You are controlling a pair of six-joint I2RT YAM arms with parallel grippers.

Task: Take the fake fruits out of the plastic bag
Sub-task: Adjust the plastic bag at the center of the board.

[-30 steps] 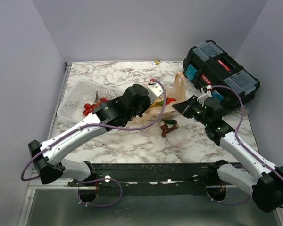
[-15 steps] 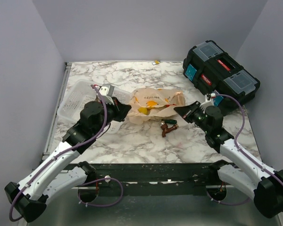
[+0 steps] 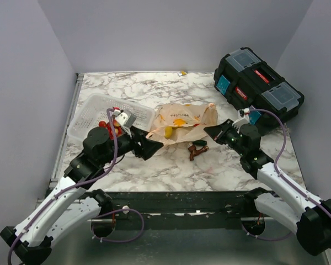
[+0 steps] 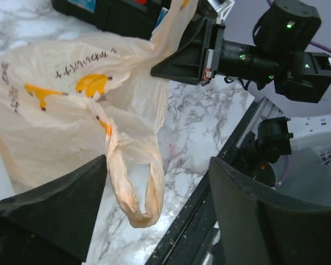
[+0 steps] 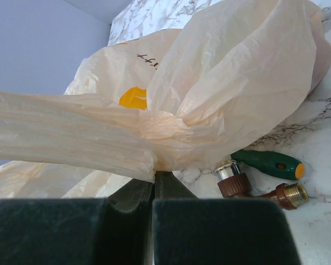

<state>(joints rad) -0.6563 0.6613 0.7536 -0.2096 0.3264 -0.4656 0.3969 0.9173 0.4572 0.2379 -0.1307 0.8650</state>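
Here you have one plastic bag (image 3: 188, 115) mid-bench (image 3: 154, 88) with one yellow lemon (image 3: 169, 131) visible in it, lying between one white basket (image 3: 94, 110) and one black toolbox (image 3: 259, 88). Your right gripper (image 3: 208, 130) is clamped on one bag handle. Your left gripper (image 3: 154, 149) gapes apart just left of the bag, and bare bench runs beyond the bag to the far edge.

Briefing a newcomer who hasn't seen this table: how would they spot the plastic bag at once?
On the marble table, look between the white mesh basket and the black toolbox. The plastic bag lies there, one end pinched by the right gripper. It alone is soft, crinkly, translucent peach with yellow prints.
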